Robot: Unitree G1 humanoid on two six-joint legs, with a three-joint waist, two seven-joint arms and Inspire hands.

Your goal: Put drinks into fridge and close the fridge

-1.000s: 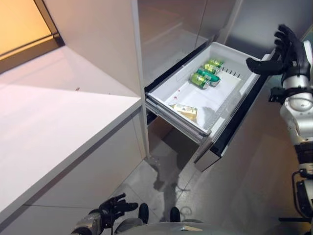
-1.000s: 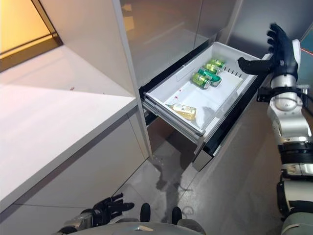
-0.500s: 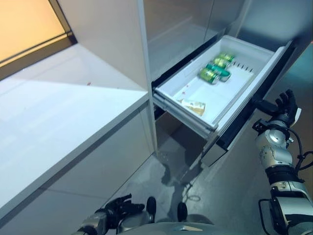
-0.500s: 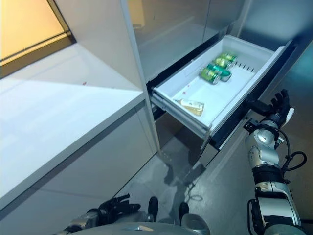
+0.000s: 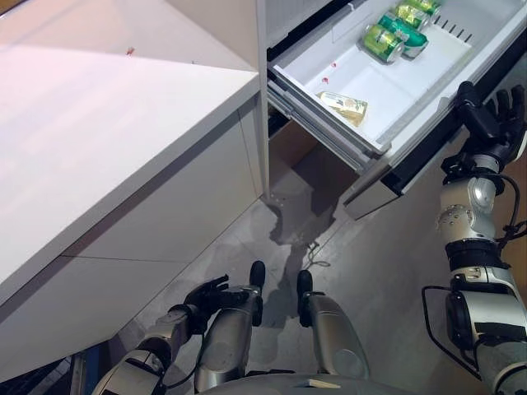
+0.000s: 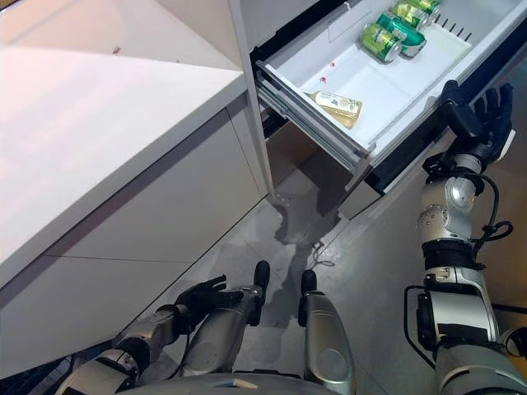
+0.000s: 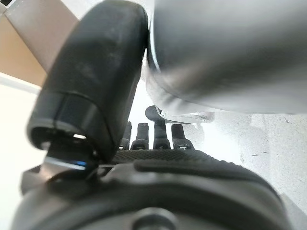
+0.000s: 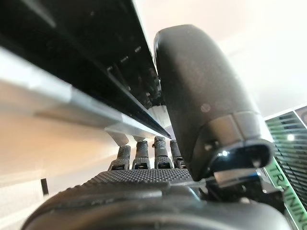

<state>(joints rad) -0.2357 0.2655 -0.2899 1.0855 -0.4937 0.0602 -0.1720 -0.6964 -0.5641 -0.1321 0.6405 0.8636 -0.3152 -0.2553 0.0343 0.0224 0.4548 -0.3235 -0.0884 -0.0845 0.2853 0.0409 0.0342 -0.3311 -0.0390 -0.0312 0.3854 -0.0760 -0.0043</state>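
Observation:
The fridge's white drawer (image 5: 395, 90) stands pulled out. Green cans (image 5: 383, 41) lie at its far end and a pale yellow drink (image 5: 344, 105) lies on its side at the near end. My right hand (image 5: 492, 123) is open with fingers straight, up against the drawer's dark front panel (image 5: 428, 152), the thumb by the panel's upper edge. In the right wrist view the straight fingers (image 8: 144, 153) and thumb (image 8: 206, 96) show beside the dark panel (image 8: 86, 62). My left hand (image 5: 210, 294) hangs low, open and empty; it also shows in the left wrist view (image 7: 158, 139).
A white counter (image 5: 99, 123) with a cabinet front under it stands to the left of the fridge. Grey floor (image 5: 387, 271) lies under and in front of the drawer.
The camera has tilted down, shifting the whole picture. My right hand has dropped from above the drawer's far corner to its dark front panel. The drinks have not moved.

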